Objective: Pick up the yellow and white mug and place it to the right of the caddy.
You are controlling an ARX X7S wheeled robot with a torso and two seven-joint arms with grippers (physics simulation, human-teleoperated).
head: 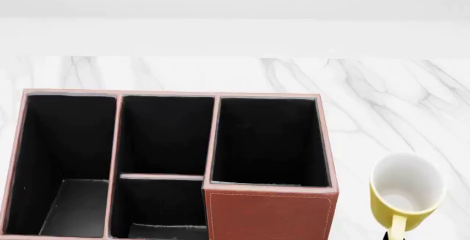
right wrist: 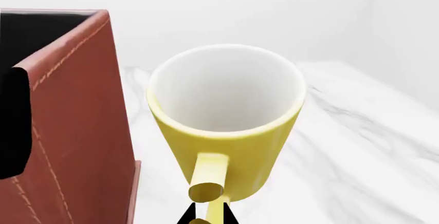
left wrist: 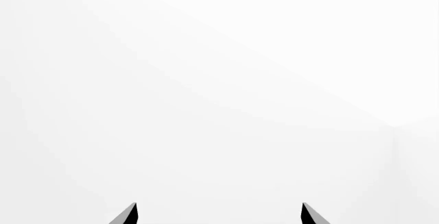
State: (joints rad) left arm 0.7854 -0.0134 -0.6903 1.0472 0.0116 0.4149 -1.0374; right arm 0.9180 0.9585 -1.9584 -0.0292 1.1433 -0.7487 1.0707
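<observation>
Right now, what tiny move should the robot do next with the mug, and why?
Probably ease the mug straight down, ready to let go. It is upright and already right of the caddy, apart from it, and the right hand seems to pinch its handle. I can't tell if it touches the table yet.

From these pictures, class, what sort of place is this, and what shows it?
Probably a simulated desk or counter: a white marble top, a leather caddy with empty compartments, a yellow mug beside it, and bare white walls behind.
</observation>
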